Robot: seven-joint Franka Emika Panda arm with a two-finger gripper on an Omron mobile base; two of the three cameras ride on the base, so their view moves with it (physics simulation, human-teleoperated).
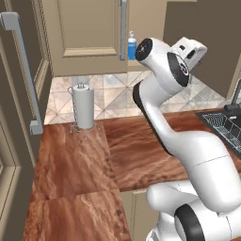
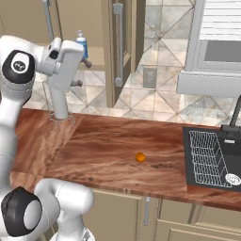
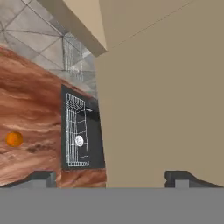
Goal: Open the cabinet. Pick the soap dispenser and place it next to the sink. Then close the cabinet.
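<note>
You are between opening and picking: the cabinet door stands swung out at the upper middle of the right base view, and the soap dispenser sits inside, upper left, just beyond the gripper. In the hand view the jaws are spread wide, holding nothing. Next, turn the hand toward the bottle and close around its body, clear of the door edge. The sink waits at right.
</note>
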